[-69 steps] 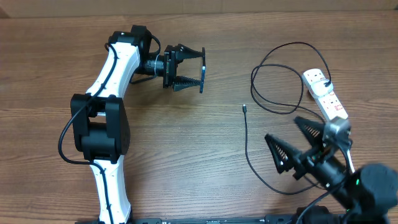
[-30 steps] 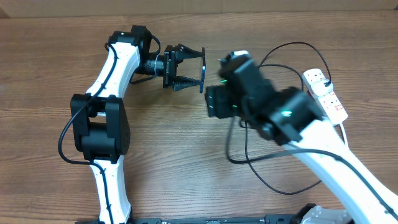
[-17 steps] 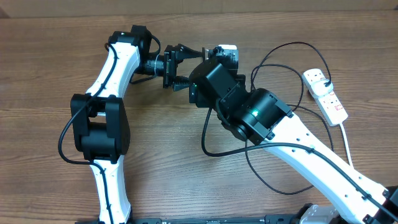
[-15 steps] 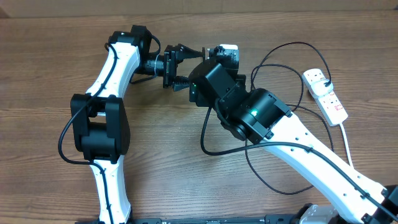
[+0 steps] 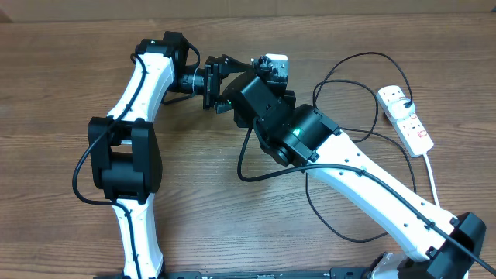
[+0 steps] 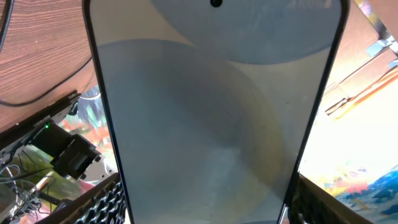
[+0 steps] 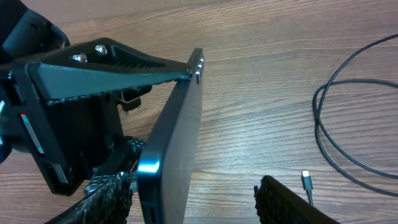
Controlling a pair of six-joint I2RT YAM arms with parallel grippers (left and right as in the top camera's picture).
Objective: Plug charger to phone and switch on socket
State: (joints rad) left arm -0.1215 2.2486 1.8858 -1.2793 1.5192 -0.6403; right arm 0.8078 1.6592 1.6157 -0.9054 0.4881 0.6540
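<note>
The right gripper (image 7: 194,190) hangs with its jaws spread, one finger at each lower corner of its wrist view and nothing pinched between them. Just beside one finger shows the connector tip (image 7: 306,179) of the charger (image 7: 317,118). Whether it rests on that finger or lies loose, I cannot tell.

Just beyond, the phone (image 7: 171,143) stands on edge, clamped across its width by the left gripper (image 6: 208,183), with a narrow end turned toward the right wrist. No port can be made out there.

Farther off, the black cable loops over the table (image 7: 280,68). The socket (image 5: 404,116) lies well apart at the right, with nothing near its switches.

The step in hand looks like passing the phone from the left gripper to the right. To do it well, square the right jaws to the phone's narrow end and grip it firmly. Then open the left gripper, so the right grip takes the load without twisting.
</note>
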